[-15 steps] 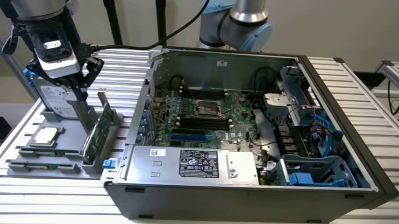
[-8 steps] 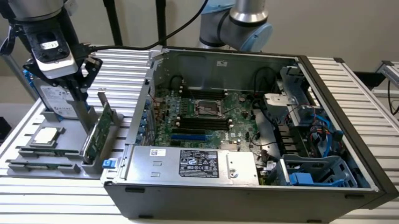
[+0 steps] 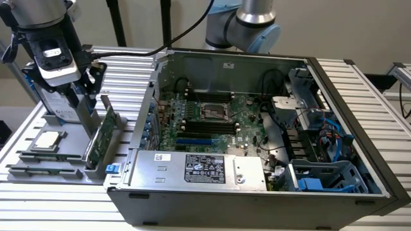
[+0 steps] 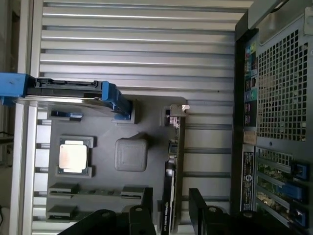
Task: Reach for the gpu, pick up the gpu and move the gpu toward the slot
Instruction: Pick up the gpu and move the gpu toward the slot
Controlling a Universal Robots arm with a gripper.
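- Step in hand: the reach, at its end. The gripper (image 4: 170, 196) hangs over the gpu (image 4: 173, 156), with no grasp made yet, by the look of it.
- The gpu stands on edge in a groove of the grey parts tray (image 4: 100, 125), with its silver bracket (image 4: 178, 110) at 1 end. In the exterior view it sits on the side of the tray nearest the open computer case (image 3: 257, 207), outside the case.
- Claw: 2 dark fingers (image 4: 203, 215) are set wide, 1 on each side of the card's upper edge. A slim gap shows on both sides, so they seem not to touch it.
- Arm pose: in the exterior view the wrist (image 3: 38, 14) stands upright above the tray, at the exterior view's left, with the tool pointing straight down. The base joint (image 3: 250, 21) sits behind the case.
- Neighbours: a hard drive with blue rails (image 4: 68, 90) stands on edge in the same tray, and a CPU (image 4: 73, 156) lies flat near it.
- Judgement: a grip here calls for a square squeeze across the thin board, then a straight lift clear of the groove before any sideways travel. The drive leaves little room.
- The slot is probably the blue 1 (image 3: 196, 142) on the motherboard (image 3: 212, 120). None of the carry is done.
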